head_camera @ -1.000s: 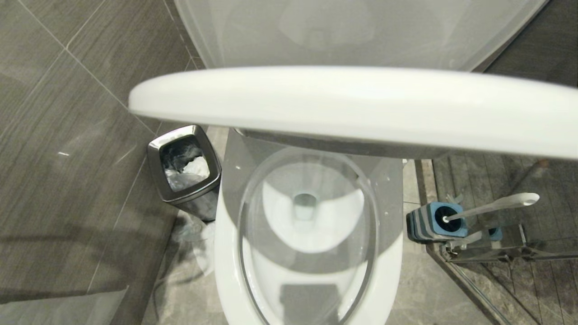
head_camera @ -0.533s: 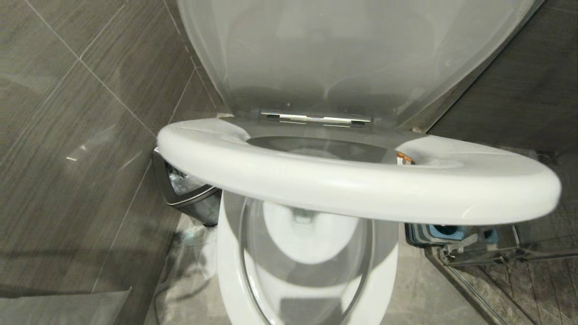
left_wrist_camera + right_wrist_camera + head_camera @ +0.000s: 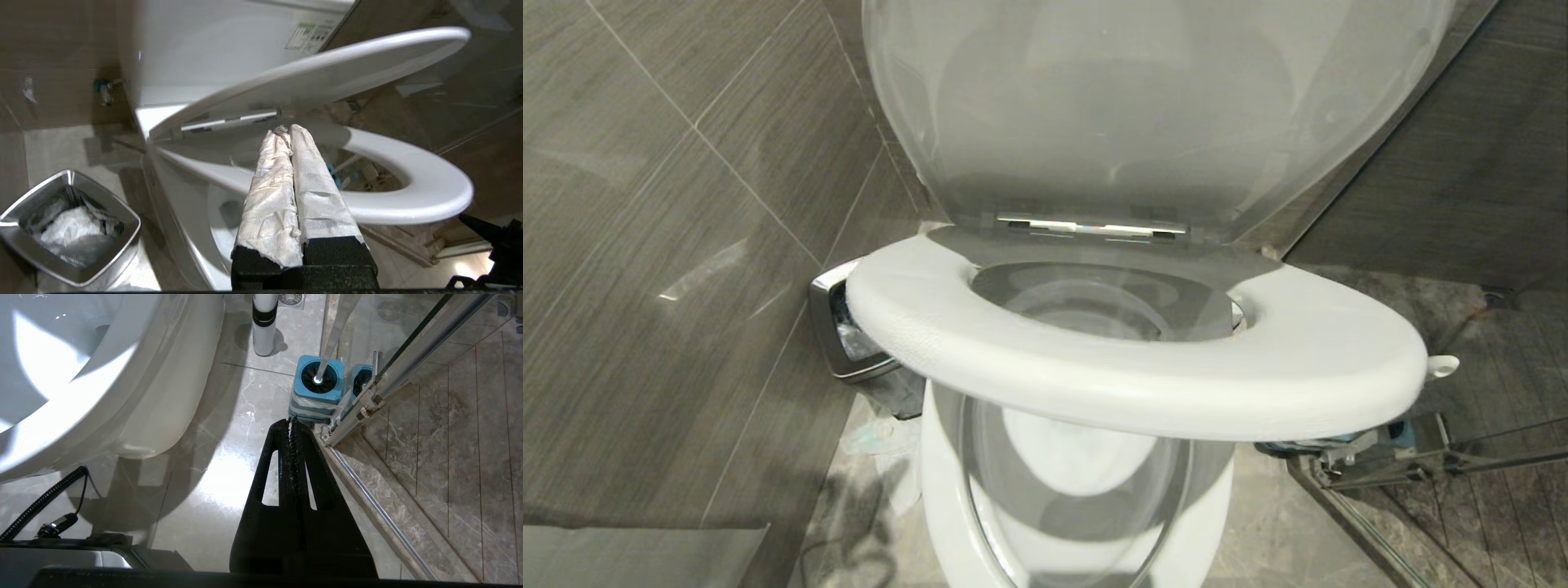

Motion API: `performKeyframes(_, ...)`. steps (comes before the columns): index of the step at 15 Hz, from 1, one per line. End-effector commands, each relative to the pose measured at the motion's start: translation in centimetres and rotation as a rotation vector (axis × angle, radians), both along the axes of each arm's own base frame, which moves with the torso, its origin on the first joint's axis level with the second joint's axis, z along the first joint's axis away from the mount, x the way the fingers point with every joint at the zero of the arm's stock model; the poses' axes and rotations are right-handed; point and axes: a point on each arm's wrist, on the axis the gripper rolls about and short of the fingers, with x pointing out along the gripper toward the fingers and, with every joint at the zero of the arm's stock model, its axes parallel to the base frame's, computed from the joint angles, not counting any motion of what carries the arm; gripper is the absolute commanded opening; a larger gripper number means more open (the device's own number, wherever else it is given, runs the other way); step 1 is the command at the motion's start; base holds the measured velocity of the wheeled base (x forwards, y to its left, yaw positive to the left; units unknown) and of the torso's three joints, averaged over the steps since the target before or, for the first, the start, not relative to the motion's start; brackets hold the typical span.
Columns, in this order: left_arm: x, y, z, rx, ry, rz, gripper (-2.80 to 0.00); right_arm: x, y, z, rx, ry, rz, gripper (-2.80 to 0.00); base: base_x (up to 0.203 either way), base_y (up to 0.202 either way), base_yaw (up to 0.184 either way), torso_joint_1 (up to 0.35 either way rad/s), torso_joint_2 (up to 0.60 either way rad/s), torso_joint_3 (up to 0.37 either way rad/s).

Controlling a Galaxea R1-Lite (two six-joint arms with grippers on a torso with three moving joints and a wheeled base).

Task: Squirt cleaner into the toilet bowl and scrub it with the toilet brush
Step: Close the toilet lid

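Observation:
The toilet bowl (image 3: 941,498) fills the middle of the head view. Its lid (image 3: 1160,122) stands upright and its white seat (image 3: 1135,384) hangs half raised over the basin. In the left wrist view my left gripper (image 3: 286,131), its fingers wrapped in white paper, is shut and empty, with its tips before the seat (image 3: 429,192); I cannot tell whether they touch. My right gripper (image 3: 293,421) hangs shut over the floor near the blue holder (image 3: 316,381) where the toilet brush (image 3: 328,355) stands. The cleaner (image 3: 264,332), a white bottle with a dark band, stands beside the bowl.
A steel bin (image 3: 69,228) holding crumpled paper stands on the floor to the left of the bowl, against the tiled wall (image 3: 662,245). A glass shower door and its metal rail (image 3: 380,516) run along the right. A black cable (image 3: 45,498) lies by the bowl's foot.
The seat has swung down from close before the camera and now shows its top and opening. It now covers the brush holder. The whole head view has shifted slightly.

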Motion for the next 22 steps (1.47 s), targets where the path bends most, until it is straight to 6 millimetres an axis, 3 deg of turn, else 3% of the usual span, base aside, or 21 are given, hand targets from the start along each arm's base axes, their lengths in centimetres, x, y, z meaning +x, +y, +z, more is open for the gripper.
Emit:
performKeyframes(1,-1.5,0.0,1.2,-0.003,-0.061,-0.016,-2.80,0.0,0.0,0.0,0.000,0.001,0.000,-2.80,0.000,0.000,0.000,0.000,0.00,0.000)
performKeyframes(3,-0.3,0.0,2.1,0.018,-0.078,-0.001,-2.80,0.0,0.0,0.0,0.000,0.001,0.000,-2.80,0.000,0.000,0.000,0.000,0.00,0.000)
performKeyframes(6,2.2,-0.1,2.0,0.241,-0.210,0.056,-2.80,0.0,0.0,0.0,0.000,0.001,0.000,-2.80,0.000,0.000,0.000,0.000,0.00,0.000)
performKeyframes(11,6.8,-0.7,2.1,0.341,-0.179,0.033,-2.80,0.0,0.0,0.0,0.000,0.001,0.000,-2.80,0.000,0.000,0.000,0.000,0.00,0.000)
performKeyframes(14,10.4,-1.5,4.5,0.341,-0.210,0.046,-2.80,0.0,0.0,0.0,0.000,0.001,0.000,-2.80,0.000,0.000,0.000,0.000,0.00,0.000)
performKeyframes(16,12.0,-3.4,5.9,0.326,-0.255,0.021,-2.80,0.0,0.0,0.0,0.000,0.001,0.000,-2.80,0.000,0.000,0.000,0.000,0.00,0.000)
performKeyframes(22,14.0,-10.8,3.8,0.414,-0.233,-0.139,-2.80,0.0,0.0,0.0,0.000,0.001,-0.001,-2.80,0.000,0.000,0.000,0.000,0.00,0.000)
